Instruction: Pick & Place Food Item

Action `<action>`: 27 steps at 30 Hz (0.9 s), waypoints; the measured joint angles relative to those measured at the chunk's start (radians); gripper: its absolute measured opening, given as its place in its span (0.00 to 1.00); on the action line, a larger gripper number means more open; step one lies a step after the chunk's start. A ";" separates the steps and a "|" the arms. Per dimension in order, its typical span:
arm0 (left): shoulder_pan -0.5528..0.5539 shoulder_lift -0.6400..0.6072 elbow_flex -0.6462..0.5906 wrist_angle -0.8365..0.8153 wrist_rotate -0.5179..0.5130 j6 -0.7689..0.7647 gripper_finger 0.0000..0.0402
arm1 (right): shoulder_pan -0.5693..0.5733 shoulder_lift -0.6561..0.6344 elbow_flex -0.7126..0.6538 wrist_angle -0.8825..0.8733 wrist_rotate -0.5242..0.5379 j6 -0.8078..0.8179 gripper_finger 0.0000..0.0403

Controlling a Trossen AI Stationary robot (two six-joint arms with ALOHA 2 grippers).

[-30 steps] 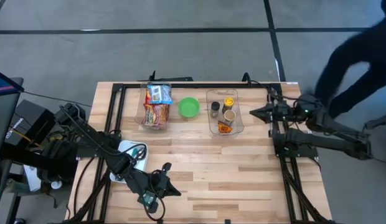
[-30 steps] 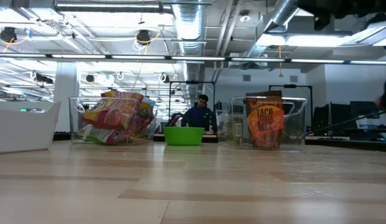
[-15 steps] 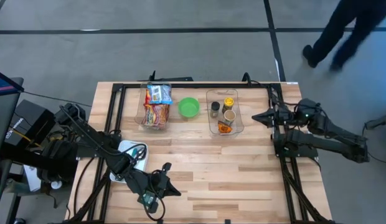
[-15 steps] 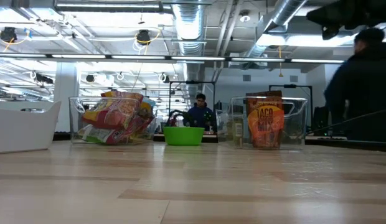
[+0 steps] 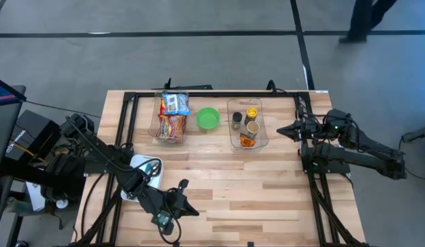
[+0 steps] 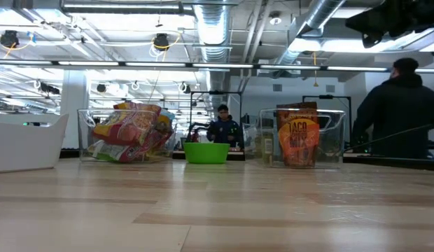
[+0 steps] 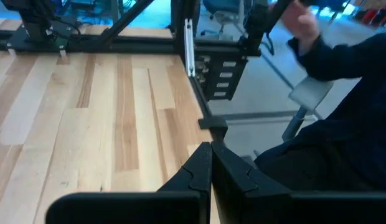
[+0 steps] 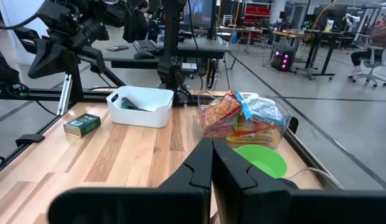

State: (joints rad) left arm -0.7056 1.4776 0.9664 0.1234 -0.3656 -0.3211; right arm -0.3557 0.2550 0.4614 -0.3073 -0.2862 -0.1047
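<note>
- While both arms sit parked, you have the left gripper (image 5: pixel 187 208) low over the near left part of the wooden table (image 5: pixel 226 178), fingers pressed together on nothing, exactly where it was a second ago
- Just behind that arm you see the white bin (image 5: pixel 140 173) with utensils in it, unmoved
- At the right edge your right gripper (image 5: pixel 283 127) points in toward the table, fingers pressed together and empty; it has slid slightly nearer since a second ago and has held there for the last half second
- Farther back, the food items wait in two clear bins: the left clear bin (image 5: pixel 171 116) holds snack packets (image 5: pixel 173 126), the right clear bin (image 5: pixel 247 123) holds small jars and a taco mix pouch (image 6: pixel 298 142)
- Between the two bins stands the green bowl (image 5: pixel 208 119), empty, in the same spot as before
- Beyond the table, the person in dark clothes (image 6: pixel 397 112) who was beside the right arm a second ago has walked off toward the far right corner of the floor
- In the low view another person (image 6: pixel 222 129) sits far behind the bowl
</note>
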 joint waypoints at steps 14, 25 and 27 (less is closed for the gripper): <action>-0.008 0.000 0.000 -0.368 0.003 0.000 0.00 | 0.000 0.000 0.000 0.000 0.000 0.000 0.00; -0.008 0.000 0.000 -0.501 0.002 0.000 0.00 | 0.000 0.000 0.000 0.001 0.000 0.000 0.00; -0.008 0.000 0.000 -0.501 0.002 0.000 0.00 | 0.000 0.000 0.000 0.000 0.000 0.000 0.00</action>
State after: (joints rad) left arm -0.7132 1.4773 0.9661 -0.3772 -0.3641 -0.3215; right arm -0.3557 0.2550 0.4618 -0.3069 -0.2863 -0.1047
